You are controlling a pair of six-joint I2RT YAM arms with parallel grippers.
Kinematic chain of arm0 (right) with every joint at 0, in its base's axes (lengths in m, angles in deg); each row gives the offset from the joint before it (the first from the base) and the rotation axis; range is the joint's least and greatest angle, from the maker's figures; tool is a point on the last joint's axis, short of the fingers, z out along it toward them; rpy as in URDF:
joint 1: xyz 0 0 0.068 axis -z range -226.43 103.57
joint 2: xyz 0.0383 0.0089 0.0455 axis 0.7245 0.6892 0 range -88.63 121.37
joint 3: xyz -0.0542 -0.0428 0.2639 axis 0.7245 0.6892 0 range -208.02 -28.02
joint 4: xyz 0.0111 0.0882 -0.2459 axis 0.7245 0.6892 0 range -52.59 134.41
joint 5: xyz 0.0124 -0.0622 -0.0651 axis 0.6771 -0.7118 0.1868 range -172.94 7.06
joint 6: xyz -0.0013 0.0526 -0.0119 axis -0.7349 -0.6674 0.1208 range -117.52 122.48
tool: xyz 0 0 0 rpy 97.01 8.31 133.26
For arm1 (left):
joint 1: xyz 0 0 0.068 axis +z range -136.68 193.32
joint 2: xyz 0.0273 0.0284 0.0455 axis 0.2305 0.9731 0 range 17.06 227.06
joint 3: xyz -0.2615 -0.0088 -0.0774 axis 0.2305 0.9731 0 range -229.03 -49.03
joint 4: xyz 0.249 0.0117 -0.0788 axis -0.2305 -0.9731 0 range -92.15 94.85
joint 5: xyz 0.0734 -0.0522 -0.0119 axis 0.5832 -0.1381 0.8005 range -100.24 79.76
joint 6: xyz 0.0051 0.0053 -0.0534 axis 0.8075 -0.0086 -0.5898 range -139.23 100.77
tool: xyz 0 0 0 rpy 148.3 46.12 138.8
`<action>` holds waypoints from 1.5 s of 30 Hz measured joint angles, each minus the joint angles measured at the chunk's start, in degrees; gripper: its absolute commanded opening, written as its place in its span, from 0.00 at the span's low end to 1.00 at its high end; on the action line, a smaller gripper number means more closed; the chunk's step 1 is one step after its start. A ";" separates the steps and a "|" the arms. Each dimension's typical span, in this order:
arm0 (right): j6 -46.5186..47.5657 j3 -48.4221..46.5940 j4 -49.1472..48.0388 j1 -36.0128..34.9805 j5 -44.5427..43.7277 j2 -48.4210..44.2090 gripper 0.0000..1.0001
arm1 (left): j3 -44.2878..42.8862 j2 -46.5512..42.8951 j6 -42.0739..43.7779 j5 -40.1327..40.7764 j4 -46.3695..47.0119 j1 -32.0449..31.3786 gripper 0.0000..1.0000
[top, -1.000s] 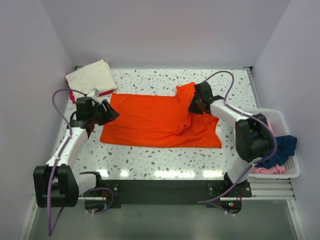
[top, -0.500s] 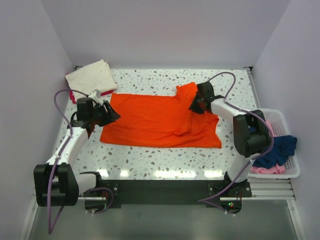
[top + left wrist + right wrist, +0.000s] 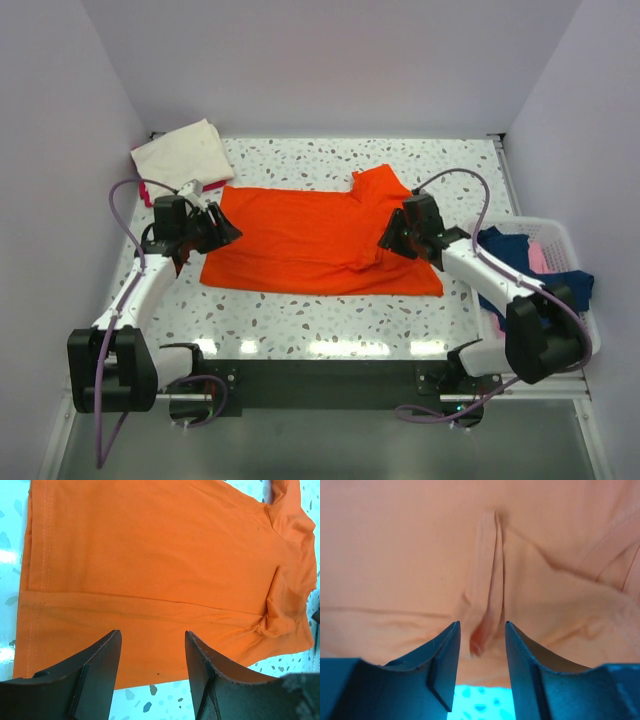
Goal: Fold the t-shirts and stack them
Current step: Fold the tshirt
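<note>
Speckled tabletop holds one orange t-shirt spread mid-table, only partly folded; left gripper and right gripper hover over it, jaws parted. A cream shirt lies folded far-left; more wait in the basket.

One orange t-shirt lay on the single table, and one folded cream garment sat at the far left corner over one red cloth. One white basket held at least two pieces, one dark blue garment and one pink garment. Two arms worked there, the left gripper and the right gripper, each with two fingers
</note>
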 measured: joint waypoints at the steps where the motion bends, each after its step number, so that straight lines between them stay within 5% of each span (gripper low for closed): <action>1: 0.09 1.53 0.04 -0.85 -0.02 -1.42 0.50 | 0.00 0.00 0.13 -0.11 0.00 0.00 0.59; 6: 0.02 6.54 0.07 -3.91 0.07 -4.15 0.58 | 0.00 0.00 0.28 -0.35 0.04 0.00 0.59; 15: -0.98 5.90 -1.25 -6.54 0.09 0.81 0.57 | 0.00 0.04 0.28 -0.46 0.07 0.00 0.58; 21: -2.29 3.96 -1.60 -7.85 0.02 4.46 0.43 | 0.00 0.15 0.31 -0.46 0.09 -0.02 0.58; 25: -2.73 2.05 -1.60 -8.17 -0.07 5.03 0.21 | 0.00 0.63 0.31 -0.46 0.09 0.00 0.58; 29: -2.84 -0.74 -1.68 -8.17 -0.07 6.58 0.11 | 0.00 0.81 0.31 -0.48 0.11 0.00 0.58; 45: 1.81 -14.14 -1.31 -12.09 -1.60 19.56 0.05 | 0.00 1.25 0.33 -0.50 0.11 -0.02 0.57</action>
